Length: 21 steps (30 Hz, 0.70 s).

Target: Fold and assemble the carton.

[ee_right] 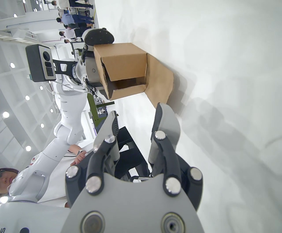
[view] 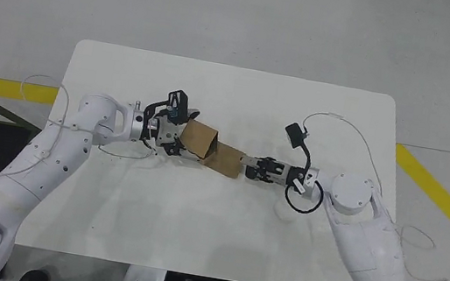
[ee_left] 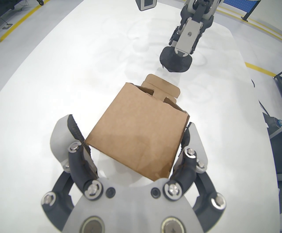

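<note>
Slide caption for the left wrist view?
Left gripper holds the brown carton by its near end; the right gripper hovers beyond the far flaps, over the white table.

Carton: plain brown cardboard, partly erected into a rectangular sleeve that is held in the air above the middle of the surface, its long axis running slightly aslant between the left and right edges. The end facing the right edge stands open, showing a hollow interior. From that end a flap with rounded corners sticks out above the surface.
</note>
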Each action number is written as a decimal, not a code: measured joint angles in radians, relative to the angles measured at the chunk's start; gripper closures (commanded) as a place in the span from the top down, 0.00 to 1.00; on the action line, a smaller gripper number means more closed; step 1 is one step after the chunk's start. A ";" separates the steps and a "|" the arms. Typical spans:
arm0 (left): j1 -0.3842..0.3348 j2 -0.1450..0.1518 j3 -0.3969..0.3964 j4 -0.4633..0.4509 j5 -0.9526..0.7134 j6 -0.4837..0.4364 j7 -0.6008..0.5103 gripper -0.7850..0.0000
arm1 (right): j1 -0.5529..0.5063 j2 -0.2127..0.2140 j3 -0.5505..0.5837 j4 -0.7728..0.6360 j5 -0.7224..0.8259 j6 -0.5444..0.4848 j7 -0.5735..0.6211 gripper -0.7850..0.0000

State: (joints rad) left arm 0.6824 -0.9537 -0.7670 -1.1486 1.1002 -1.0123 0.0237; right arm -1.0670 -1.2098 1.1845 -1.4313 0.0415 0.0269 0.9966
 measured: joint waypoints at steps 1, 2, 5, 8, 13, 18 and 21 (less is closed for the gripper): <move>0.000 0.000 0.001 0.000 -0.001 0.000 0.000 1.00 | -0.004 0.002 0.003 -0.003 -0.006 0.002 -0.005 0.45; -0.001 0.000 0.001 0.000 -0.002 0.000 0.000 1.00 | -0.005 0.003 0.003 -0.003 -0.010 0.002 -0.008 0.45; -0.002 -0.001 0.003 -0.003 -0.003 0.000 -0.002 1.00 | -0.004 0.002 -0.007 0.015 -0.011 -0.005 -0.018 0.45; -0.003 0.000 0.004 -0.005 -0.003 0.000 -0.003 1.00 | 0.008 -0.003 -0.030 0.044 0.002 -0.015 -0.032 0.45; -0.004 0.001 0.001 -0.003 -0.005 0.000 -0.004 1.00 | 0.038 -0.015 -0.075 0.103 0.026 -0.032 -0.050 0.46; -0.003 0.002 -0.001 -0.003 -0.008 0.000 -0.006 1.00 | 0.069 -0.026 -0.112 0.151 0.045 -0.048 -0.062 0.46; -0.003 0.002 -0.001 -0.004 -0.010 0.000 -0.008 1.00 | 0.090 -0.034 -0.137 0.177 0.058 -0.054 -0.063 0.46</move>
State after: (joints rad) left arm 0.6797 -0.9516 -0.7680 -1.1523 1.0901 -1.0123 0.0154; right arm -0.9773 -1.2435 1.0480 -1.2540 0.0998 -0.0273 0.9332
